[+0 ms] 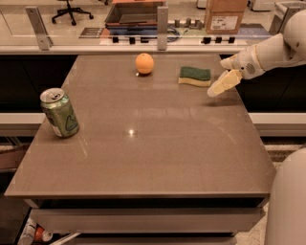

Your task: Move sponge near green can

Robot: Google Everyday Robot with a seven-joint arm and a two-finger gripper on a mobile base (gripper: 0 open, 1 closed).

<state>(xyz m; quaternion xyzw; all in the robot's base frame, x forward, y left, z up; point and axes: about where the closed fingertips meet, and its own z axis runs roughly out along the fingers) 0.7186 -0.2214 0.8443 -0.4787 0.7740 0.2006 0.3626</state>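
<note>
A brown rectangular table (158,158) is filling most of the view, seen from above its near edge. 1 robot arm (272,50), white and rounded, is reaching in from the right side, over the far right corner of the table.

The pale cream gripper (214,91) is hanging at the end of the arm, pointing down and to the left, above the table near its right edge. It is sitting just to the right of the sponge (195,76) without touching it. The gripper is fully open, and it is not grasping anything.

The sponge, dark green on top with a pale yellow base, is lying flat near the far edge, right of centre. An orange (144,63) is resting to its left, also near the far edge.

The green can (60,113) is standing upright close to the left edge, about midway along it, well apart from the sponge.

Part of the robot's white body (289,201) is showing beside the near right corner. Beyond the far edge, a cardboard box (225,14) is sitting on a counter.
</note>
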